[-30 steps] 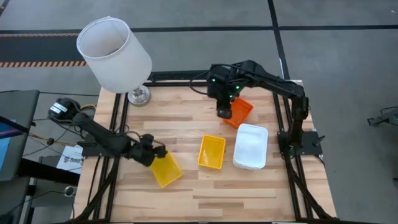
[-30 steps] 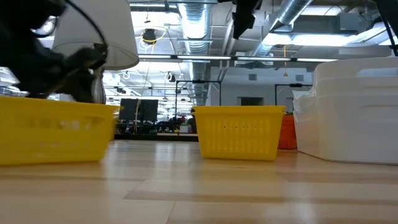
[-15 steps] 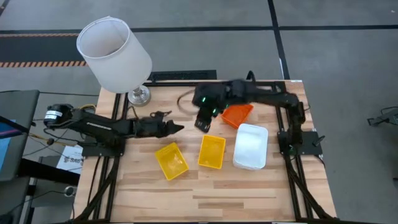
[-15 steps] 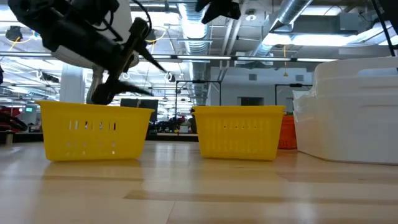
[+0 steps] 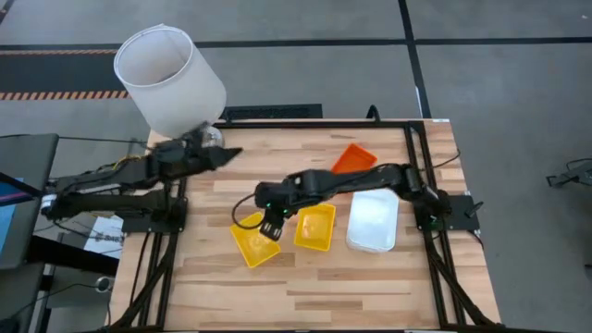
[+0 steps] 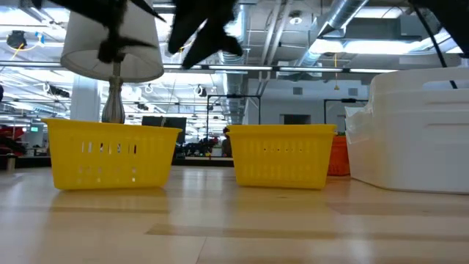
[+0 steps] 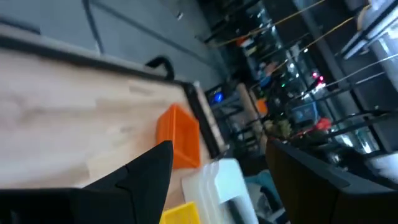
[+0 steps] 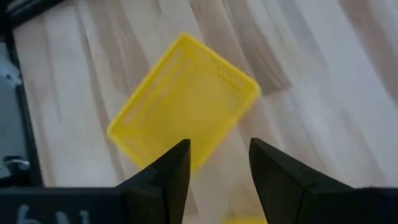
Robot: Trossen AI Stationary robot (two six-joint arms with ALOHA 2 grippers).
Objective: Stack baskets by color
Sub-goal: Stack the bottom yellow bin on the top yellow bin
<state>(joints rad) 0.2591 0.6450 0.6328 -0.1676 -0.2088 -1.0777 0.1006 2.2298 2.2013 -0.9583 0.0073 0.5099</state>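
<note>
Two yellow baskets rest on their bottoms on the wooden table, one at the near left and one beside it. To their right stands a white basket stack, and farther back lies an orange basket. My right gripper hangs open above the left yellow basket, at its end toward the second yellow basket, touching nothing. Raised near the lamp's foot at the table's far left, my left gripper is open and holds nothing.
A big white lampshade on a metal foot stands at the far left corner, close to my left gripper. A black frame runs along the table's far edge and sides. Bare wood lies along the near edge.
My left gripper has left the left yellow basket, risen and swung back toward the far left corner by the lamp. The basket shifted a little to the right and now sits flat. My right gripper has crossed from above the orange basket toward the near left, sinking over that yellow basket.
</note>
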